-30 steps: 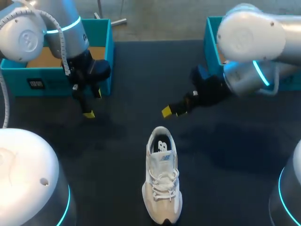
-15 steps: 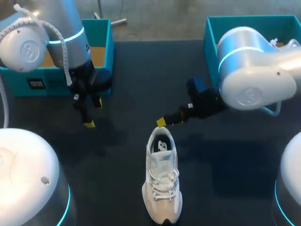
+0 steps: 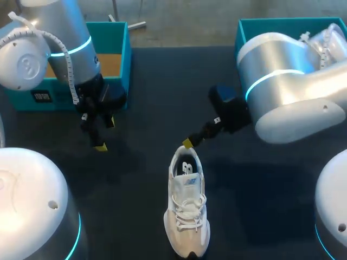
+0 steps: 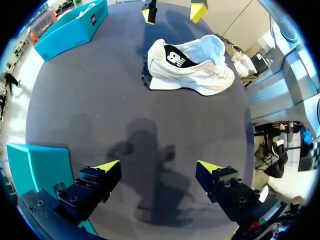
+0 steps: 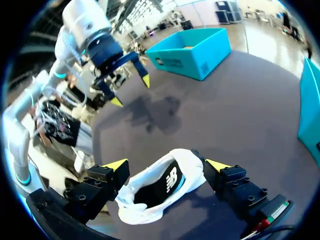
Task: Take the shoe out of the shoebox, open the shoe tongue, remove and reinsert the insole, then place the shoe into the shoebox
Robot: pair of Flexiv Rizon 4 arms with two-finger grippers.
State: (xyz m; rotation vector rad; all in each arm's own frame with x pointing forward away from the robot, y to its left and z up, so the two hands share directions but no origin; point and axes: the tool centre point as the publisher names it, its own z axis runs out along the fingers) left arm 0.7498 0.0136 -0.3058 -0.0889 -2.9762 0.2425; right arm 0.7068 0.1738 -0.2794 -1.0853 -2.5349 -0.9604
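- The white shoe (image 3: pixel 187 208) stands on its sole on the dark counter (image 3: pixel 162 81). It is the thing closest to the robot. Its toe points at the robot and its heel points away. It is not in any box.
- The right end effector (image 5: pixel 167 164) hangs just over the heel end of the shoe. Its two yellow fingers are spread wide, one on each side of the shoe's opening. It holds nothing.
- The left end effector (image 4: pixel 159 167) is off to the left, well apart from the shoe. It hangs over a bare bit of counter. Its fingers are spread wide too, with nothing between them.
- A blue shoebox (image 3: pixel 118 49) sits at the far left of the counter, just behind the left end effector.
- Another blue box (image 3: pixel 242 38) sits at the far right, partly hidden by the right arm.
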